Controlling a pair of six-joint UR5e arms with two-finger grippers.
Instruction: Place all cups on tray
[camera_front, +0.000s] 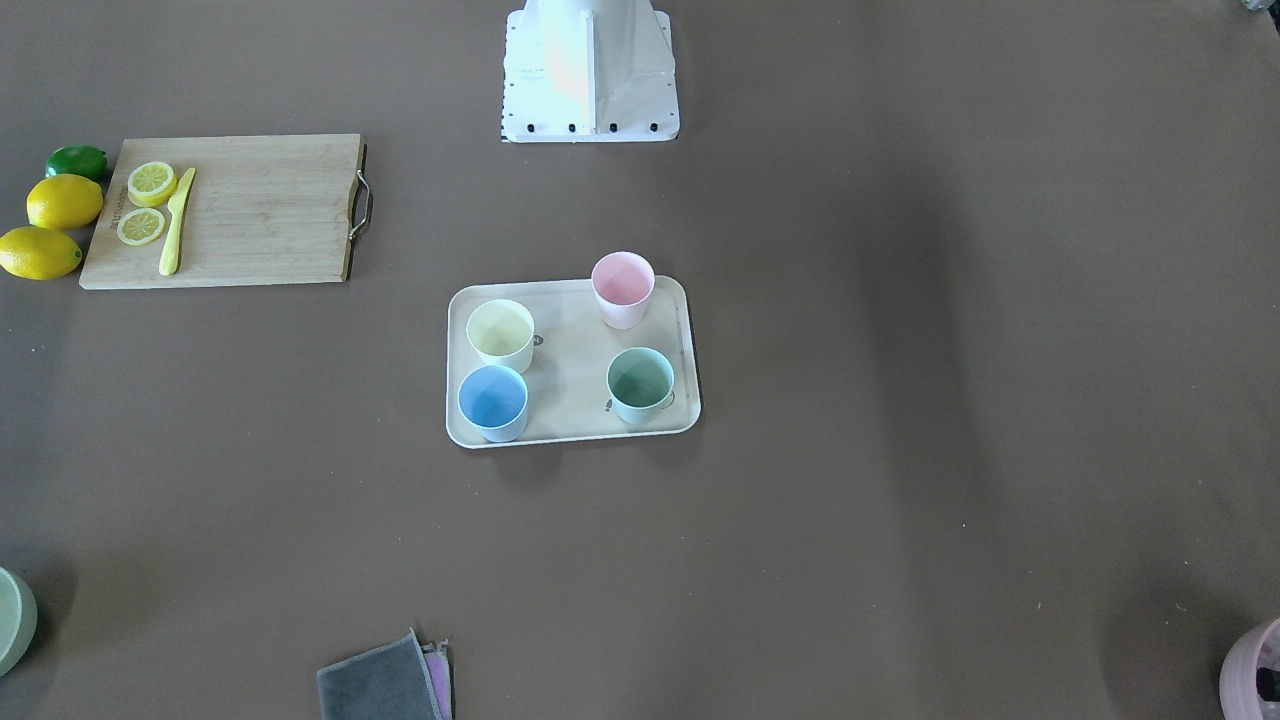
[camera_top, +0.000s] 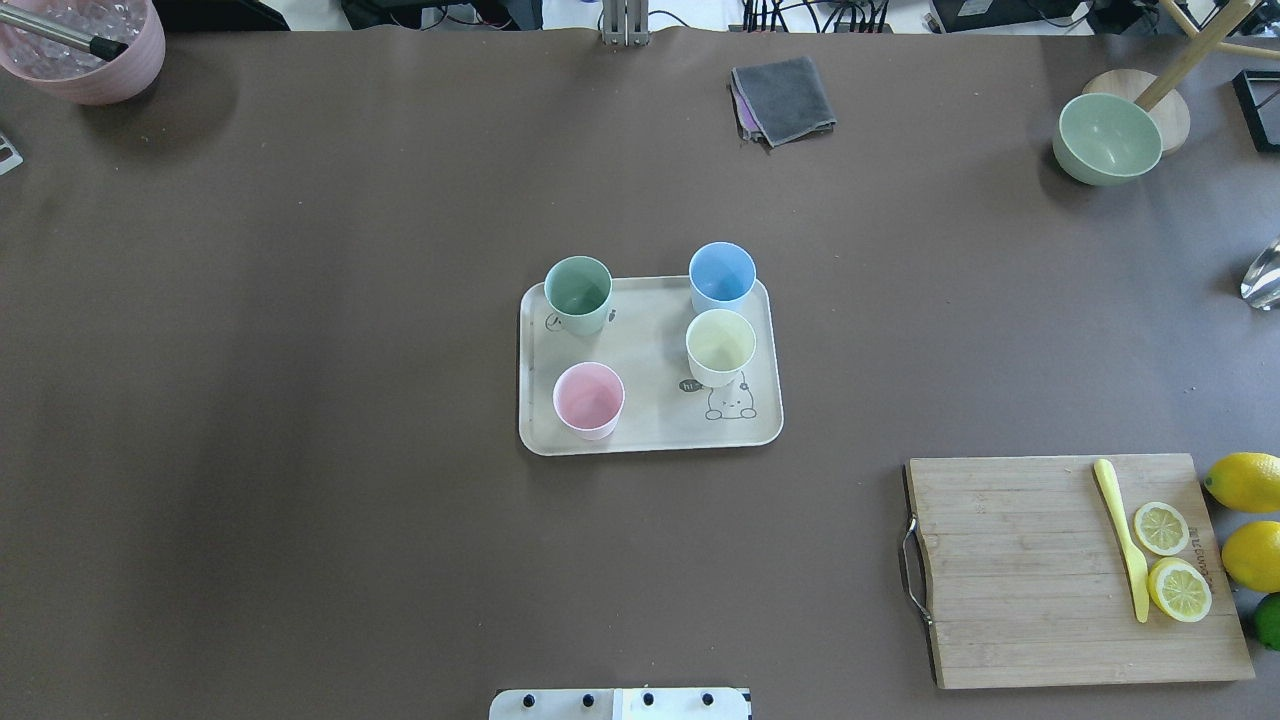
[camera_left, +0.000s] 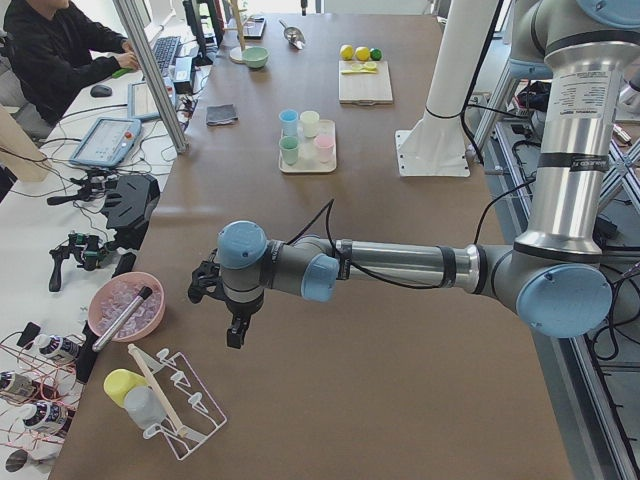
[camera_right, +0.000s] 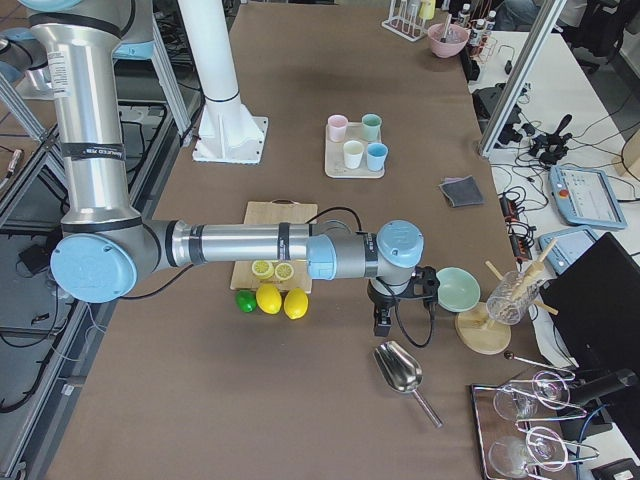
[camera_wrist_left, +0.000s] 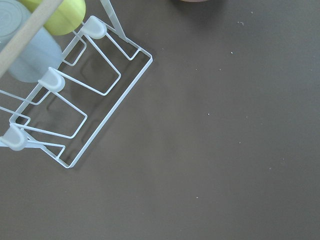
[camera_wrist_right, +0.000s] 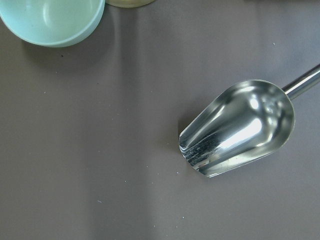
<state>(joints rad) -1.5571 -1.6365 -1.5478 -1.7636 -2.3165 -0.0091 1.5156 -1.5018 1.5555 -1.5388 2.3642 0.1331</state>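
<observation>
On the tray stand all four cups, each upright.

A yellow knife and two lemon slices lie on a wooden cutting board beside lemons; a grey cloth and green bowl sit near the desk's far edge.

the pink cup, mint cup, blue cup and yellow cup looked matt plastic, the tray smooth and matt. the cutting board was grained wood; the scoop was glossy, mirror-like metal.
</observation>
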